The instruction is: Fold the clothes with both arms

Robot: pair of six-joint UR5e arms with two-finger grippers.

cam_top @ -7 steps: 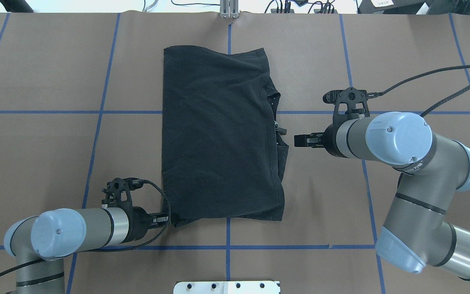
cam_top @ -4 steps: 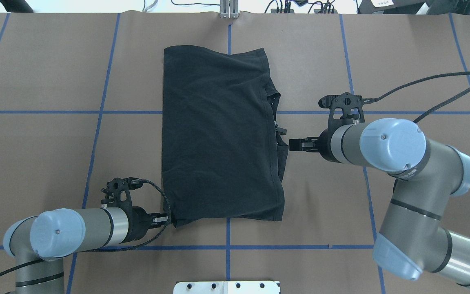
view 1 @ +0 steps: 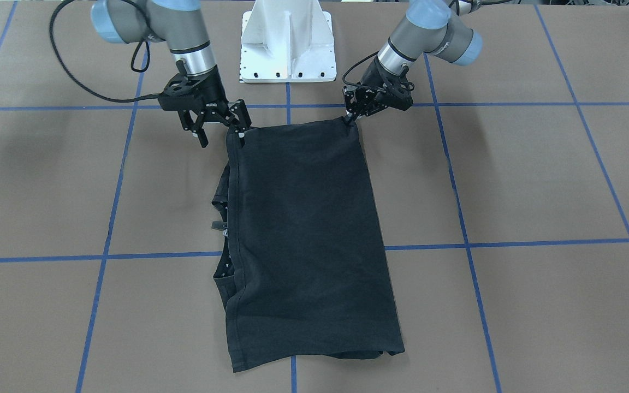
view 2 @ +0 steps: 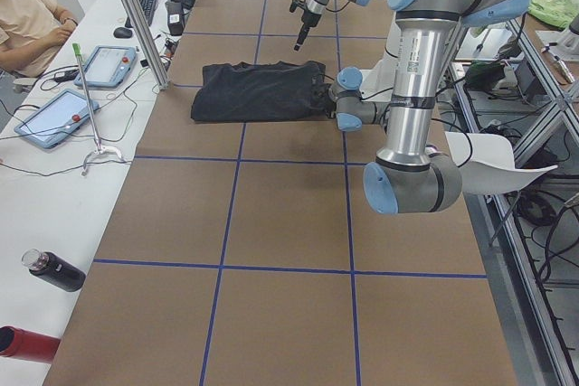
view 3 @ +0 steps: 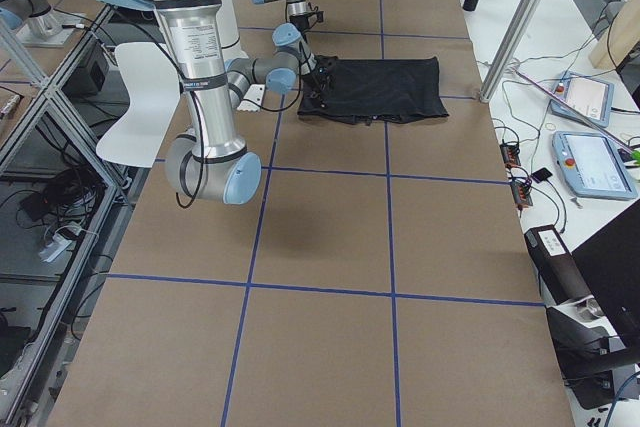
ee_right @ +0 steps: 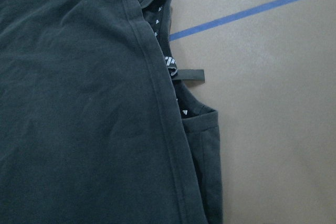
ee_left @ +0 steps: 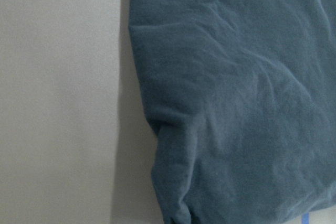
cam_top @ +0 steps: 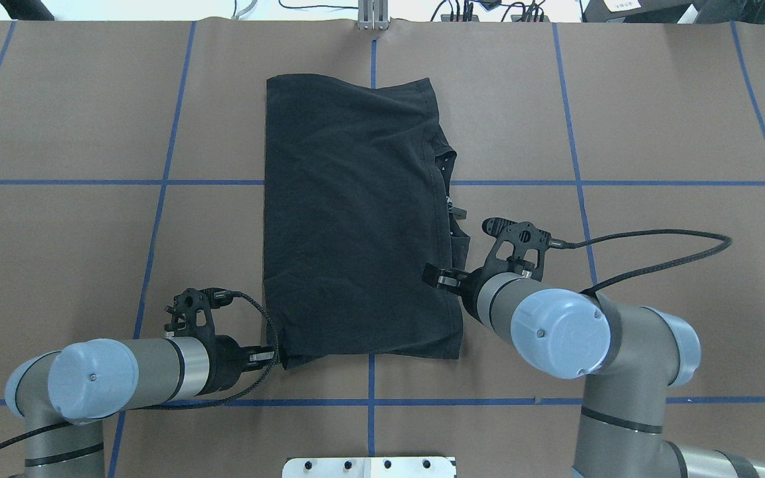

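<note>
Lying flat on your brown counter (cam_top: 90,252), the black T-shirt (cam_top: 356,226) forms a long rectangle that runs away from the robot's base and crosses the blue tape lines (cam_top: 157,182). Along the edge on the robot's right you can see the collar (ee_right: 160,24) peeking out from under the top layer, with a small grey tab (ee_right: 189,75) sticking out sideways. Your left claw (view 1: 350,121) is clenched on the near corner on its own side, low at the counter, and the cloth bunches a little there. Your right claw (view 1: 223,137) hangs raised at the shirt's right edge, toward the near end. Its fingers are spread wide, one above the cloth and the other over bare counter, gripping nothing.
</note>
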